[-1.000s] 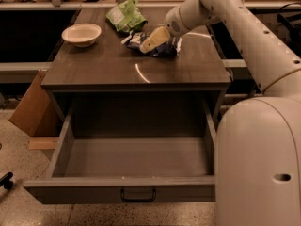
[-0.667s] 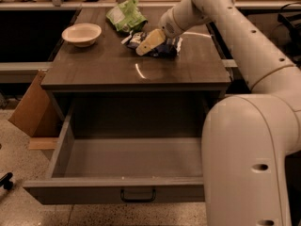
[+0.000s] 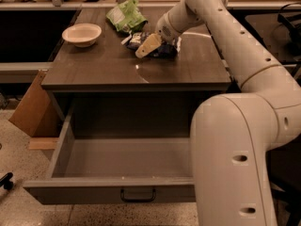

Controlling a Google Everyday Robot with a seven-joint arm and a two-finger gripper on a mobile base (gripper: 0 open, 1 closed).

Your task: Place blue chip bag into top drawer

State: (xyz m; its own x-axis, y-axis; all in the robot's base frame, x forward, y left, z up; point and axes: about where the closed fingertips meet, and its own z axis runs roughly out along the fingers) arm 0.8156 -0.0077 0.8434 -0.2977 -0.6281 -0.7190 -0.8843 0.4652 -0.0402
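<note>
Now: bag (image 3: 164, 50) lies on worktop (image 3: 117, 74), right of bowl (image 3: 82, 34); gripper (image 3: 148, 46) sits on it (grip state: cannot tell). Judged light, soft, slippery foil, so pinch the crumpled middle gently. Drawer (image 3: 94, 194) open, below bowl.

The end effector (image 3: 148, 45) atop the blue chip bag (image 3: 168, 51) hides its middle.

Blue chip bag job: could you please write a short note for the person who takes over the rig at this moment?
End effector: down at the blue chip bag, near the middle of the tabletop; grip not confirmed.
Top drawer: pulled open.
Green chip bag and bowl: further left on the tabletop; leave them.
Done: drawer open, bag reached.
Left: secure the bag, lift it, put it into the drawer.
</note>
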